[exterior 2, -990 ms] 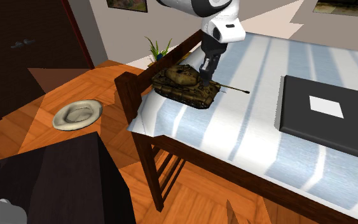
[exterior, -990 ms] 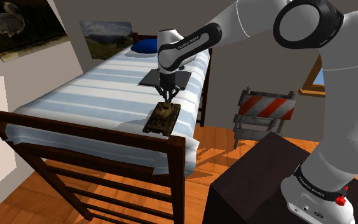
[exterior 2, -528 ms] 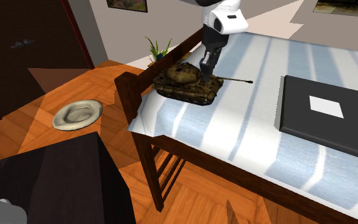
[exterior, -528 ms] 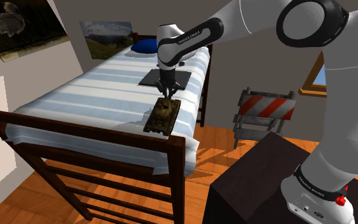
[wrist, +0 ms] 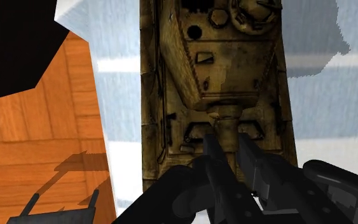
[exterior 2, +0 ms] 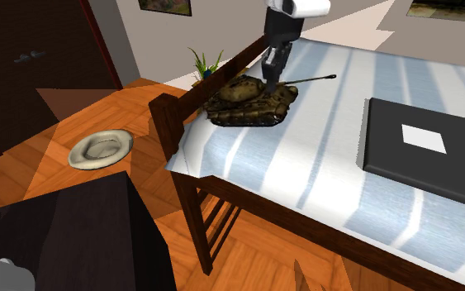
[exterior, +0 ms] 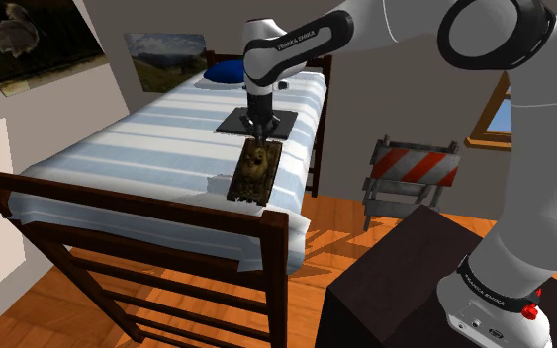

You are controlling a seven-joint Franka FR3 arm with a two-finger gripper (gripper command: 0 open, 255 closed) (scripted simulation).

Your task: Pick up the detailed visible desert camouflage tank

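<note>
Black gripper [exterior 2: 270,82] clamped tight on tan-and-brown camouflage tank [exterior 2: 249,100] at base of gun barrel [exterior 2: 313,78]. Tank sits higher than half a second ago, barrel tipped upward, over the footboard corner of the blue-and-white striped bed [exterior 2: 321,169].

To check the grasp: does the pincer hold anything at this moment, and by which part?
Yes. The pincer holds the tank by its gun barrel, close to the turret.

one tank [exterior 2: 243,103], one bed [exterior 2: 305,169], one hat [exterior 2: 98,149]

tank [exterior 2: 249,101] by bed [exterior 2: 305,169] edge, panel [exterior 2: 424,153] apart
</note>
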